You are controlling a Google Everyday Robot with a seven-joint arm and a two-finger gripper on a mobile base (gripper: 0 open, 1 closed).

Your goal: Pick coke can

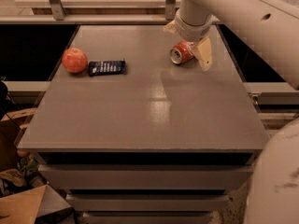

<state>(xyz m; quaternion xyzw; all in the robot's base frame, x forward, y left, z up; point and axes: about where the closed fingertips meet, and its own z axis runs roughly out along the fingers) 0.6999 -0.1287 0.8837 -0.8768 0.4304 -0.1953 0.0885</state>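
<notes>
Spread apart, jaws of the gripper point(186, 45) straddle the coke can point(181, 53), which lies on its side near the counter's point(149, 111) far right corner. They are not clamped yet, probably lining up across its body.

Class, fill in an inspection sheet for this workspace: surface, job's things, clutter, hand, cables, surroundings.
Surface: grey rectangular tabletop, glossy.
Job's things: red-orange aluminium coke can lying on its side, far right.
Clutter: round red-orange apple beside a dark flat snack packet, far left.
Hand: two-finger hand over the can, fingers open, one either side.
Cables: nothing seen.
Surroundings: brown cardboard box on the floor, lower left.
</notes>
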